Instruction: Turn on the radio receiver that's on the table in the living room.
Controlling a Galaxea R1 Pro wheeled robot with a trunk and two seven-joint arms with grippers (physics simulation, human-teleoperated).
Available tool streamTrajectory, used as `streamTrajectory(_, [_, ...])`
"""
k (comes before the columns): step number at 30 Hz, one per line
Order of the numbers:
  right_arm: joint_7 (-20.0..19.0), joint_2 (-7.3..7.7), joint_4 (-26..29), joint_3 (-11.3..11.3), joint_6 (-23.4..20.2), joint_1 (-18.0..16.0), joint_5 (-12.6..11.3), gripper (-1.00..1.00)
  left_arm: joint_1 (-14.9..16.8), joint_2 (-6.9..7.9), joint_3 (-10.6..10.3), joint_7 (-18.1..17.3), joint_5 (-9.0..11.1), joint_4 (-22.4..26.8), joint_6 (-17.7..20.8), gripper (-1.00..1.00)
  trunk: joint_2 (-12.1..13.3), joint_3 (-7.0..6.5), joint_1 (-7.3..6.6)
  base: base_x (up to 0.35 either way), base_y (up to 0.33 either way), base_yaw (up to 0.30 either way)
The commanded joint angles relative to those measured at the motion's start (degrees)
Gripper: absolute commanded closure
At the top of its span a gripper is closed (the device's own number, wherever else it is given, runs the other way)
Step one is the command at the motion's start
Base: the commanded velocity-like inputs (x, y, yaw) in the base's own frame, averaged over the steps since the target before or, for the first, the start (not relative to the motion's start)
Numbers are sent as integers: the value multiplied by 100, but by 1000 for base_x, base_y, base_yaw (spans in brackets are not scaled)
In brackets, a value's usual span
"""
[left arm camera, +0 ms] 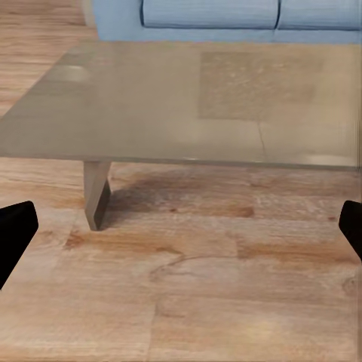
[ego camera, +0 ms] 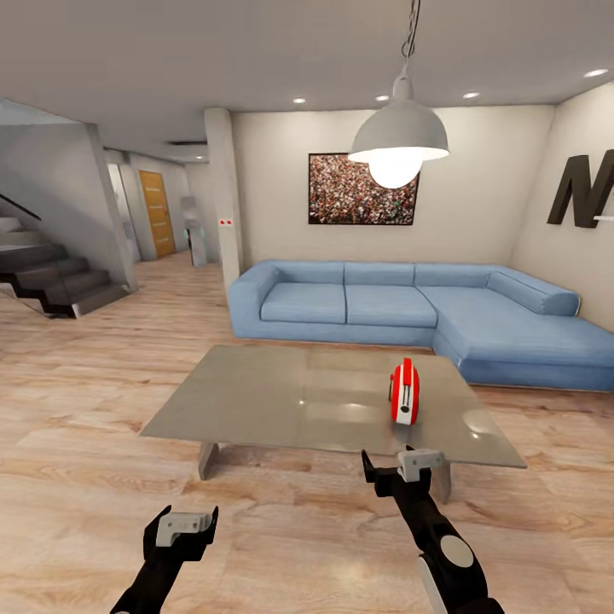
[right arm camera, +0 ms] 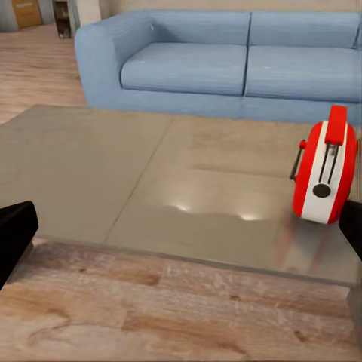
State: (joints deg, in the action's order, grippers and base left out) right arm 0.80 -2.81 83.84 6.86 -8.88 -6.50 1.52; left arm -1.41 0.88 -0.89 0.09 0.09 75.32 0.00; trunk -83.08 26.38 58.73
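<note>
On one table (ego camera: 256, 401), one radio receiver (ego camera: 405, 392), two open tools

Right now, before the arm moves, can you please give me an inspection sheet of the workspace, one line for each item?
Surface: the table, glossy grey top reflecting light, standing on the wood floor.
Job's things: the radio receiver stands upright on the table's right part, untouched.
Clutter: nothing seen on the table besides the radio.
Grippers: left gripper open, low over the floor, short of the table; right gripper open, at the table's near edge, in front of the radio, holding nothing.
Cables: nothing seen.
Surroundings: blue sofa behind the table, framed picture, hanging lamp lit, stairs at left.
</note>
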Motion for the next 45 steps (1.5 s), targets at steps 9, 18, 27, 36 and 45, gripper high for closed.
streamTrajectory(9, [-1,0,-2,0,0,0,0,-100,0,0,1,0,0,0,0,-100,0,0,0,164,-254,0])
streamTrajectory(18, [0,0,0,0,0,0,-1,-100,0,0,-4,0,0,0,0,-100,0,0,0,198,-260,0])
streamTrajectory(27, [0,0,0,0,0,0,0,-100,0,0,-8,0,0,0,0,-100,0,0,0,132,-260,0])
streamTrajectory(36, [7,0,-1,0,0,0,1,-100,0,0,-8,0,0,0,0,-100,0,0,0,10,-263,0])
streamTrajectory(45, [7,0,-1,0,0,0,3,-100,0,0,-6,0,0,0,0,-100,0,0,0,1,-222,0])
